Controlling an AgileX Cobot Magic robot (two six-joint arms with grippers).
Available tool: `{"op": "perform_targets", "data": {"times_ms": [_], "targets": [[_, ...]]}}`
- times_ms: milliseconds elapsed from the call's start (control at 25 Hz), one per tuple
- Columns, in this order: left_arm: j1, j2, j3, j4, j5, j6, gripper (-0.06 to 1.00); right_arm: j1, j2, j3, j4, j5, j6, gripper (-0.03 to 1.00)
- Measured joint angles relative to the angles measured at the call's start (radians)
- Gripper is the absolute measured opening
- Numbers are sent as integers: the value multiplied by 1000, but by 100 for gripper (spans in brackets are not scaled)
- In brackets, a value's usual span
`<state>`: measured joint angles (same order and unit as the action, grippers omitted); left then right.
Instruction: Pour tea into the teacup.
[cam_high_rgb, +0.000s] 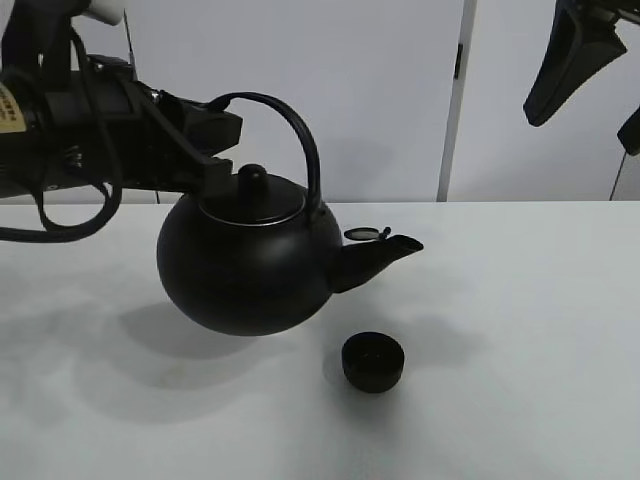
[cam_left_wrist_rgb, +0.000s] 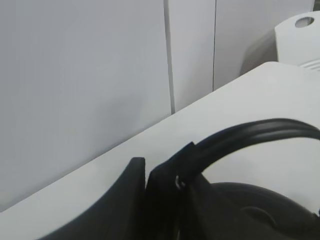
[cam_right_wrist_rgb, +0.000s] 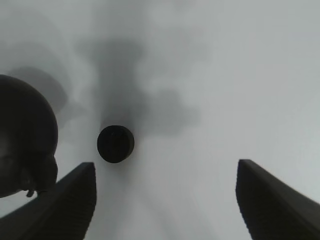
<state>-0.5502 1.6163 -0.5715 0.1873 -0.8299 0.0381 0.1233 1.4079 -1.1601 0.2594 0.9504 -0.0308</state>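
A big round black kettle with an arched handle hangs in the air above the white table, its spout pointing right. My left gripper is shut on the handle's left end; in the left wrist view its fingers clamp the handle. The small matte-black teacup stands on the table below and slightly left of the spout tip. It also shows in the right wrist view. My right gripper is open and empty, high at the top right; its fingers frame the table.
The white table stretches all around the cup. A white wall with a vertical seam stands behind it. A white rounded object shows at the table's far end in the left wrist view.
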Motion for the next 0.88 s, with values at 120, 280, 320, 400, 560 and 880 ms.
{"op": "perform_targets", "data": {"times_ms": [120,280,320,400,560,880], "targets": [[-44,0,-9,-82,19,78,14,0,0,0,0,-1,0,54],[-70,0,-9,-164,17,132,14,0,0,0,0,-1,0,54],[-72,0,-9,-176,17,134,14,0,0,0,1,-1,0,54],[-72,0,-9,-187,18,140,14,0,0,0,1,-4,0,54],[-72,17,-11,-243,4,141,14,0,0,0,1,-8,0,54],[-72,144,-13,-275,-59,140,14,0,0,0,2,-9,0,54]]}}
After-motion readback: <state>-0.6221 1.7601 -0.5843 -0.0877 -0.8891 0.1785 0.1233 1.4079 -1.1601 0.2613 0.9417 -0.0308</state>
